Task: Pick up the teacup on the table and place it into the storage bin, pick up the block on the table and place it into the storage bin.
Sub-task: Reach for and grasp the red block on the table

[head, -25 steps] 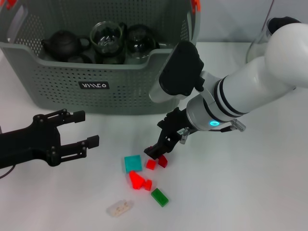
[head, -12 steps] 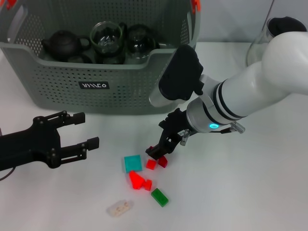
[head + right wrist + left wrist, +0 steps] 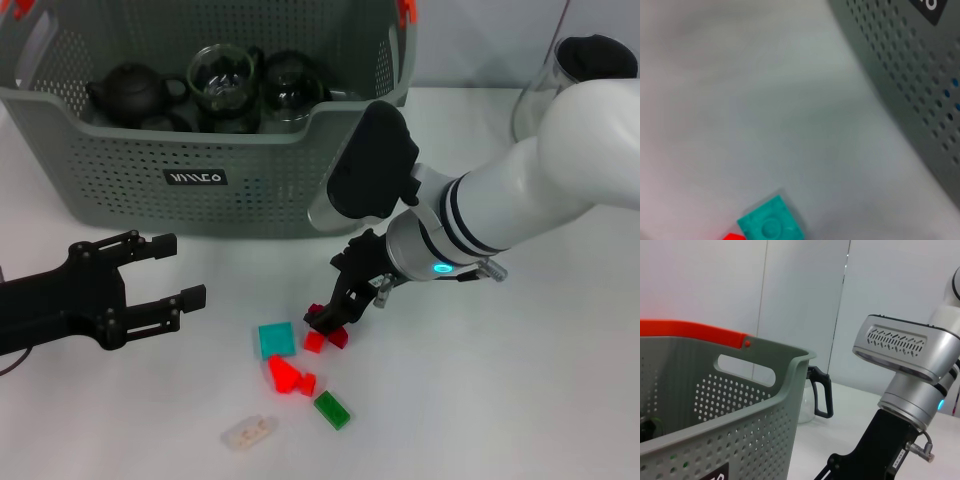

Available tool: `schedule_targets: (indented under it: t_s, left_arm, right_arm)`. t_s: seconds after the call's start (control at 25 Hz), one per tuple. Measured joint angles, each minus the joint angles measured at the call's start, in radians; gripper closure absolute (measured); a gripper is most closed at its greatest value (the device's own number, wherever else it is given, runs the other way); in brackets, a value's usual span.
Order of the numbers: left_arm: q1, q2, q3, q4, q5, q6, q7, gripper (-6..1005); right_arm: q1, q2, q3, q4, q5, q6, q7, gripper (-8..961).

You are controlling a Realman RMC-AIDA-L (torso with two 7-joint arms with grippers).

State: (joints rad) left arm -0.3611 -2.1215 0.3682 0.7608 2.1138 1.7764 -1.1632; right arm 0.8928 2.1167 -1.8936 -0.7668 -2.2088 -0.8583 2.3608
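The grey-green storage bin stands at the back left; its perforated wall also fills a corner of the right wrist view. No teacup shows on the table. Several small blocks lie in front of the bin: a teal block, red blocks and a green block. My right gripper is down at the table among the red blocks, one red piece showing beside its tip. The teal block sits just under the right wrist camera. My left gripper hovers open and empty at the left.
Inside the bin sit a black teapot and glass tea vessels. A glass pitcher stands at the back right, its black handle seen past the bin's orange handle. A clear block lies near the front.
My right arm has shifted slightly, its gripper sinking a little onto the red blocks. The left arm and the other blocks have not moved.
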Motion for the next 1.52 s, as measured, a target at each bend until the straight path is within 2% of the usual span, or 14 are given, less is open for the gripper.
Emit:
schedule_targets:
  t_s: [0.36, 0.88, 1.08, 1.52]
  left_arm:
    - [0.001, 0.000, 0.000, 0.000, 0.000, -0.002, 0.000, 235]
    - [0.000, 0.000, 0.000, 0.000, 0.000, -0.003, 0.000, 235]
    - [-0.001, 0.000, 0.000, 0.000, 0.000, -0.003, 0.000, 236]
    - [-0.002, 0.000, 0.000, 0.000, 0.000, 0.002, 0.000, 235]
  right_arm:
    - [0.000, 0.000, -0.006, -0.001, 0.000, -0.006, 0.000, 57]
    - [0.000, 0.000, -0.007, -0.004, 0.000, -0.032, 0.018, 343]
    - [0.000, 0.000, -0.011, -0.006, 0.000, -0.042, 0.026, 507]
    - [0.000, 0.000, -0.030, -0.009, 0.022, -0.042, 0.026, 568]
